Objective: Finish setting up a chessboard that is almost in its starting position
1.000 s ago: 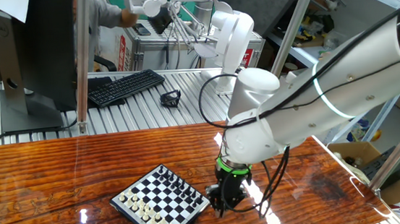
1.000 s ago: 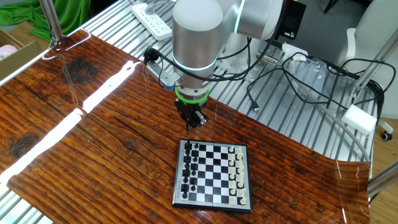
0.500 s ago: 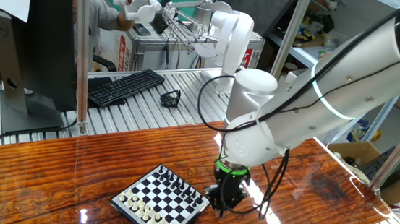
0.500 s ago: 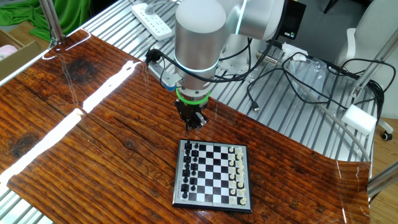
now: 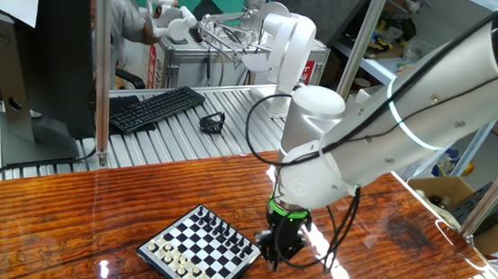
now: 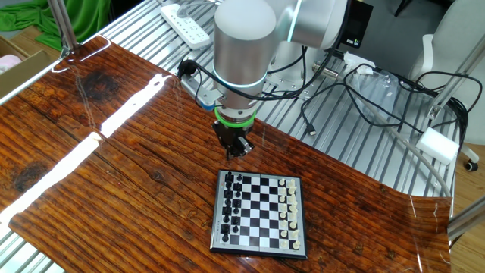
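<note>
Nearest the camera in the other fixed view we log the chessboard (image 6: 259,211), lying flat on the wooden table (image 6: 114,152) close to the table's near edge. Black pieces stand in rows along its left side, white pieces along its right; the middle squares are bare. In one fixed view the same board (image 5: 201,253) sits turned like a diamond, near the bottom of the frame.

Just beyond the board's black-piece corner we see the gripper (image 6: 236,149), pointing straight down from a green-ringed wrist, its tips low over the bare wood and beside the board's rim, not over the squares. The fingers look drawn close together; we cannot tell whether anything is held between them, nor whether the tips touch the table. In one fixed view the gripper (image 5: 274,250) hangs at the board's right corner.

The arm (image 6: 242,45) rises vertically above the wrist, then bends away from the table.

To the left of the board the wood is open. Behind the arm, past the table's far edge, lie a ribbed metal surface (image 6: 341,121), loose cables (image 6: 379,83) and a power strip (image 6: 186,23).
</note>
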`<state>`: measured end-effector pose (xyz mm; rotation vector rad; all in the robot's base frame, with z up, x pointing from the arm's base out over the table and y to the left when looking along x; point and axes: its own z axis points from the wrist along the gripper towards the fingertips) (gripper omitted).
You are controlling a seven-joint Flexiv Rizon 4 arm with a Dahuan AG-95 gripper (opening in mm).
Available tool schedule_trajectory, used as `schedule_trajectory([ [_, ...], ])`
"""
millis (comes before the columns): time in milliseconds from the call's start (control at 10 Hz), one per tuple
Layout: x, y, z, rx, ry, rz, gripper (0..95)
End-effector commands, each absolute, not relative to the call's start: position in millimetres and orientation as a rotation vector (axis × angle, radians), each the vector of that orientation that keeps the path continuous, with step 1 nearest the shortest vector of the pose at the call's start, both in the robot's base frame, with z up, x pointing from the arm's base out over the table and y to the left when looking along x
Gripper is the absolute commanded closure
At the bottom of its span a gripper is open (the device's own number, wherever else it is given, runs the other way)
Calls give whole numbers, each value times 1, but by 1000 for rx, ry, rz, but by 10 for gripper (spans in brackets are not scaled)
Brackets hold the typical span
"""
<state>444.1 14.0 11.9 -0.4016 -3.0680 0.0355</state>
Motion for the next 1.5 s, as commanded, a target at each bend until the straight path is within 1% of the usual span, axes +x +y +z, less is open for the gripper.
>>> schedule_trajectory([
  [100,443,14,13,-382,-3077,11,950],
  [1200,443,16,15,-393,-3094,21,950],
  [1500,440,26,26,-422,-3073,42,950],
])
